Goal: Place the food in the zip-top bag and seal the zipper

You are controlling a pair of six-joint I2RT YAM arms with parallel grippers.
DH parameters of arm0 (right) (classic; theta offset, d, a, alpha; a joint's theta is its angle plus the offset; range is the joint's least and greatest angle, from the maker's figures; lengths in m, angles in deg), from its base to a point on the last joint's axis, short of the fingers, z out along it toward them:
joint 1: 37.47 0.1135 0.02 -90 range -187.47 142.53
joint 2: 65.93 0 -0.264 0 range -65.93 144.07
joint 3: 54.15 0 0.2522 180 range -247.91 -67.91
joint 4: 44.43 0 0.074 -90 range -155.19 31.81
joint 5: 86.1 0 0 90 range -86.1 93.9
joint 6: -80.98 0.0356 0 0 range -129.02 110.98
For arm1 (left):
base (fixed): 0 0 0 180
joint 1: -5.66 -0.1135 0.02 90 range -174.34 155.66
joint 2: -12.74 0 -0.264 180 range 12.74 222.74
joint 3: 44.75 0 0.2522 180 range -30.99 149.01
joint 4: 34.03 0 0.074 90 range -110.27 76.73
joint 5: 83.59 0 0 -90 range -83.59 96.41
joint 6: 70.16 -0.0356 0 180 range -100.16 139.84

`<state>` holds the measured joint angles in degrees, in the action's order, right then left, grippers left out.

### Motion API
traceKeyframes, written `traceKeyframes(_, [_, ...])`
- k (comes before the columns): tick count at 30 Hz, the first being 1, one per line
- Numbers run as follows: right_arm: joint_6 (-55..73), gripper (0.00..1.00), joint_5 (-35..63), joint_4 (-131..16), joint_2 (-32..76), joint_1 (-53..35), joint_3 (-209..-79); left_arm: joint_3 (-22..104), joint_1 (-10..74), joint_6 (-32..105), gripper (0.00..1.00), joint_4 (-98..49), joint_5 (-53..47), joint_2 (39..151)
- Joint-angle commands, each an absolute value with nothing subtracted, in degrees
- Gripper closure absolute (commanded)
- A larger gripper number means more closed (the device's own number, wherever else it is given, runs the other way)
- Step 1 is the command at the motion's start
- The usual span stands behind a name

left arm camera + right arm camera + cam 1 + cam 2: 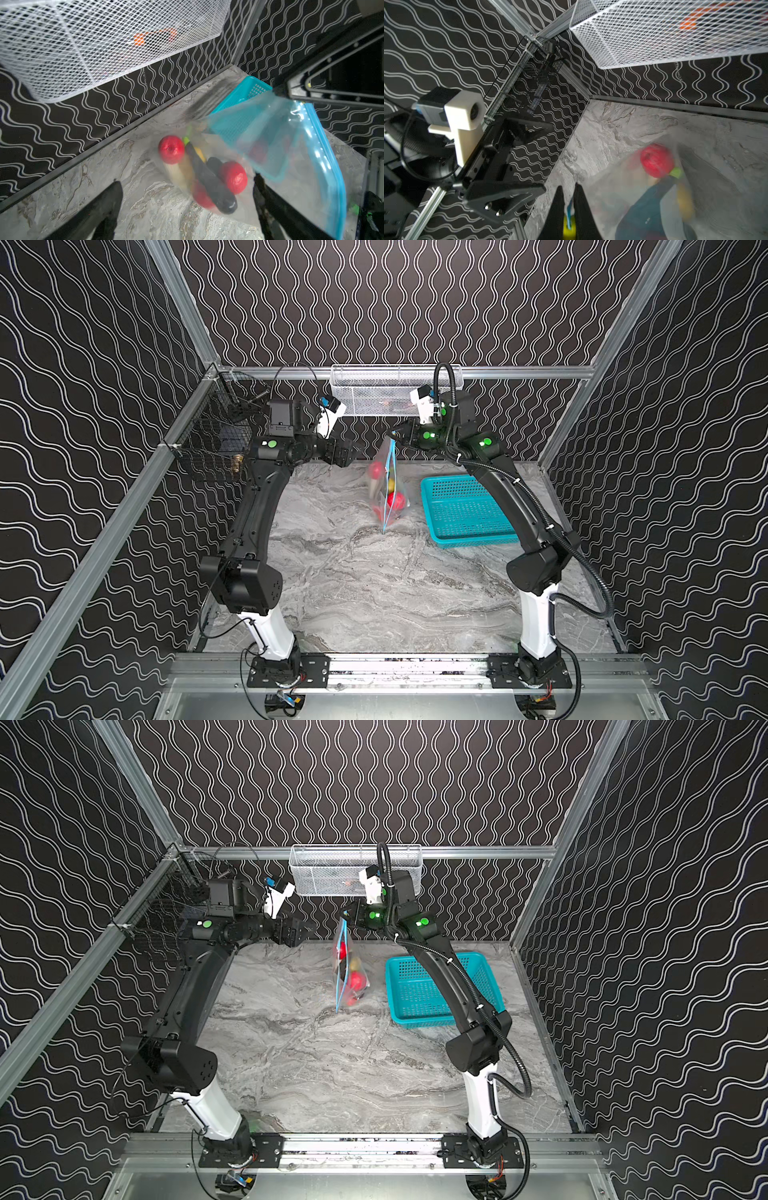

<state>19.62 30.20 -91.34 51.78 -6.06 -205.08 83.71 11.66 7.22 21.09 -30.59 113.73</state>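
Clear plastic, the zip-top bag [379, 493] hangs from the right gripper [569, 188], its jaws pinched on the light-blue zipper [332, 166] at what seems its yellow-slider end, lower corner in the air above the marble table [374, 593] near the teal basket [465, 510]. The food [207, 182], red and dark pieces showing through, lies heaped inside; the left gripper [352, 452] gapes wide and empty just beside the bag.

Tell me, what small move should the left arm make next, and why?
Probably bring the open left gripper to the low end of the zipper and pinch it. The right gripper is shut on its top end at the yellow slider, the zip-top bag hangs with the food inside, and the strip likely needs a second hold before sliding.
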Motion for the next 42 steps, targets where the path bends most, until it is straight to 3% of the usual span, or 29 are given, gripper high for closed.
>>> traceKeyframes(1, [15.0, 1.0, 33.1, -91.9, 49.6, -5.8, -203.4, 82.4, 11.5, 0.3, 0.01, 18.9, -37.7, 112.8])
traceKeyframes(14, [4.3, 1.0, 35.7, -95.0, 45.3, -5.8, -195.5, 81.0, 11.6, -21.9, 0.01, 26.7, -51.0, 113.7])
traceKeyframes(23, [2.3, 1.0, 40.2, -94.2, 45.9, -5.7, -194.6, 84.1, 12.9, -35.3, 0.01, 35.7, -51.0, 116.5])
traceKeyframes(29, [2.1, 1.0, 42.8, -92.8, 45.8, -5.3, -194.3, 83.7, 14.2, -36.4, 0.01, 34.7, -50.0, 116.6])
traceKeyframes(33, [1.3, 1.0, 42.8, -93.6, 46.8, -4.0, -196.0, 83.9, 16.3, -38.5, 0.07, 35.7, -47.9, 116.7])
traceKeyframes(39, [0.3, 1.0, 42.7, -93.9, 47.7, -2.8, -196.9, 86.0, 18.8, -39.9, 0.25, 39.0, -46.8, 117.7])
traceKeyframes(42, [0.0, 1.0, 42.2, -93.6, 47.5, -2.8, -196.2, 84.6, 19.8, -39.4, 0.43, 37.5, -45.5, 116.6])
